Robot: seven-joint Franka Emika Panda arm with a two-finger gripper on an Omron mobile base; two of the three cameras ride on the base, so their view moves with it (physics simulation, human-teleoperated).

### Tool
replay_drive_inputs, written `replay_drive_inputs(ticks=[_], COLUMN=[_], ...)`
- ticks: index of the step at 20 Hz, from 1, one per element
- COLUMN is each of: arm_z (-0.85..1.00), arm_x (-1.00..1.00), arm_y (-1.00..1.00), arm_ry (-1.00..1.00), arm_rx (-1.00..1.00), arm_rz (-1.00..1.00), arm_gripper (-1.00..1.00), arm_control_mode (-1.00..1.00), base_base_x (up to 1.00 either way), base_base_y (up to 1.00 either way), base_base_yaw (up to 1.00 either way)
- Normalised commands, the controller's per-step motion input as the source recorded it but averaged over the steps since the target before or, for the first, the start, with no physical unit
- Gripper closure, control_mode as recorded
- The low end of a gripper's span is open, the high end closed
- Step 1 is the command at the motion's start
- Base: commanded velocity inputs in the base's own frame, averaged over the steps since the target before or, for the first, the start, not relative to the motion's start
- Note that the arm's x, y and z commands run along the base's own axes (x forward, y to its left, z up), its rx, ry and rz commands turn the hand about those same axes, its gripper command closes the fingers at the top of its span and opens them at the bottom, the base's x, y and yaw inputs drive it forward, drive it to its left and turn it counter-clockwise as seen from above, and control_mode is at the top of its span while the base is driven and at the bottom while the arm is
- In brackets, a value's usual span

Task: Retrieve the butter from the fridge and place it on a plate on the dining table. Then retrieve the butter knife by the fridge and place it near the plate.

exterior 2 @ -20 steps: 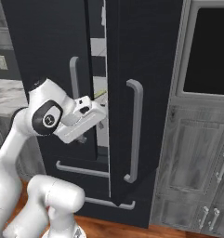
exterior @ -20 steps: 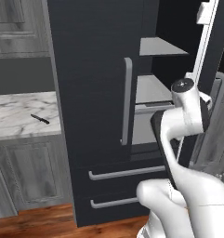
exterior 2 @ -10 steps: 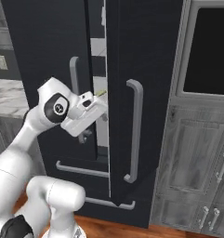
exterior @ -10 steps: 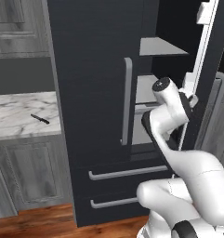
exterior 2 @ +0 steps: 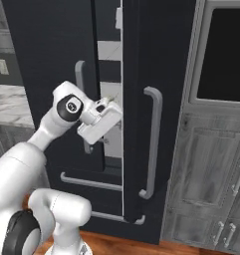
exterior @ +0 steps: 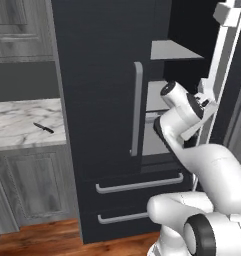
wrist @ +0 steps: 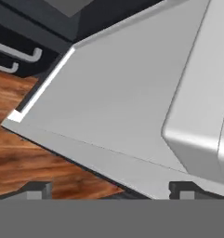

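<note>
Kitchen fridge (exterior: 107,100) door stands ajar at my two o'clock; my gripper (wrist: 111,188), parted and empty, could snag its edge.

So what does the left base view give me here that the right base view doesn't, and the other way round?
Left base view: the butter knife lying on the marble counter left of the fridge, and grey shelves inside the fridge. Right base view: a dark panel above grey wood-grain cabinets to the fridge's right, and a wall outlet. Shared: the dark fridge doors with grey handles, the drawer pulls below, and the white arm reaching into the gap between the doors.
</note>
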Motion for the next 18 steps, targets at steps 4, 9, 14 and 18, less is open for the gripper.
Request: replay_drive_inputs(ticks=[4,9,14,18], arm_z=[-0.04,0.0,-0.02,-0.06], arm_x=[-0.34,-0.48,0.17,0.98], arm_y=[-1.0,-0.81,1.0,0.83], arm_ry=[0.0,0.0,-0.18,-0.1], arm_rx=[0.01,0.04,0.02,0.45], arm_rz=[-0.16,-0.17,-0.15,-0.13], arm_gripper=[-1.0,-1.0,-1.0,-1.0], arm_control_mode=[-1.0,-1.0,-1.0,-1.0], base_base_x=[0.0,0.0,0.0,0.0], base_base_y=[0.0,0.0,0.0,0.0], base_base_yaw=[0.0,0.0,0.0,0.0])
